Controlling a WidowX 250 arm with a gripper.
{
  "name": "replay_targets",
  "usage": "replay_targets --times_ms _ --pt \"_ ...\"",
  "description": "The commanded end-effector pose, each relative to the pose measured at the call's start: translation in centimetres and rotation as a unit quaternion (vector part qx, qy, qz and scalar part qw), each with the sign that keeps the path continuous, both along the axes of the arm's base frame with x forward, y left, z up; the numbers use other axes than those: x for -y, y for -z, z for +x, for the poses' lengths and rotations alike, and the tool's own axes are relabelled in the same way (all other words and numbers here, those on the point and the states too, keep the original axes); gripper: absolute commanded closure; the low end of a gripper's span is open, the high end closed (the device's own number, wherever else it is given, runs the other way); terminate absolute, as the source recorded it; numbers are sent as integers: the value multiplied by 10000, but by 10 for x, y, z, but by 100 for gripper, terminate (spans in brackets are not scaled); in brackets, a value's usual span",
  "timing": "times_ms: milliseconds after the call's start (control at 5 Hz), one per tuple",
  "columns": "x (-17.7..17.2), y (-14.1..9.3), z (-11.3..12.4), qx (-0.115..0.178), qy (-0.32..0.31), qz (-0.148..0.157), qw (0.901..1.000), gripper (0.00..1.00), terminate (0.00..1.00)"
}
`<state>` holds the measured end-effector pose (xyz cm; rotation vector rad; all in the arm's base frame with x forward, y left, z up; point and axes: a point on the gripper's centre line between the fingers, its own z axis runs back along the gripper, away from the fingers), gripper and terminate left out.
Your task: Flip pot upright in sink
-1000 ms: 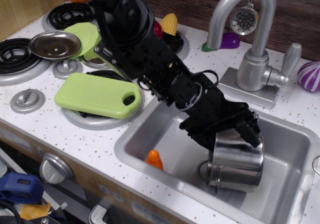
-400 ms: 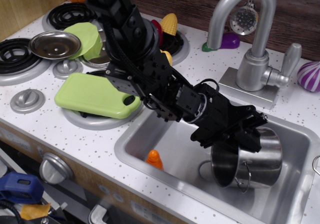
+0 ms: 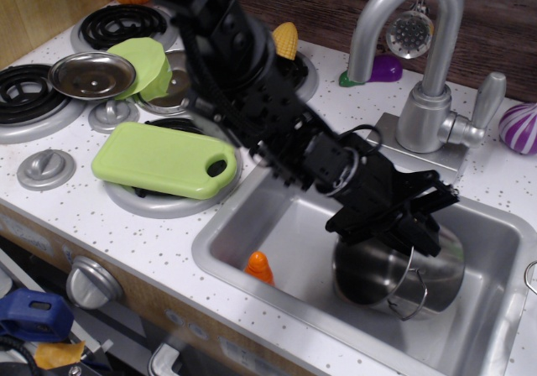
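Black gripper (image 3: pixel 422 225) reaching down into the sink (image 3: pixel 252 225), clamped on the rim of the steel pot (image 3: pixel 394 274). Pot tilted, mouth toward the arm, loop handle hanging at its lower right, near the basin's right half. Small orange toy (image 3: pixel 258 267) at the sink's left front. Green cutting board (image 3: pixel 164 159) lying on a burner, left of the basin. Curved faucet (image 3: pixel 419 49) behind.

Pot (image 3: pixel 394 275) – shiny steel; sink (image 3: pixel 277 237) – brushed metal.
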<state>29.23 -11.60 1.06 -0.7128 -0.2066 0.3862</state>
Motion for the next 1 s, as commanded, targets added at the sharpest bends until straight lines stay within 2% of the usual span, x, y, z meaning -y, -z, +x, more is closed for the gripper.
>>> replay_targets --times_ms 0,200,400,600,800 --pt "-2 -20 8 -79 139 1135 9934 100 0" --pt "-5 -16 7 -206 247 1781 9835 100 0" --pt "-2 -10 5 -188 224 2043 9785 100 0" --pt "0 -6 4 -91 220 2238 9743 0 0" --pt "0 -6 4 -91 220 2238 9743 0 0"
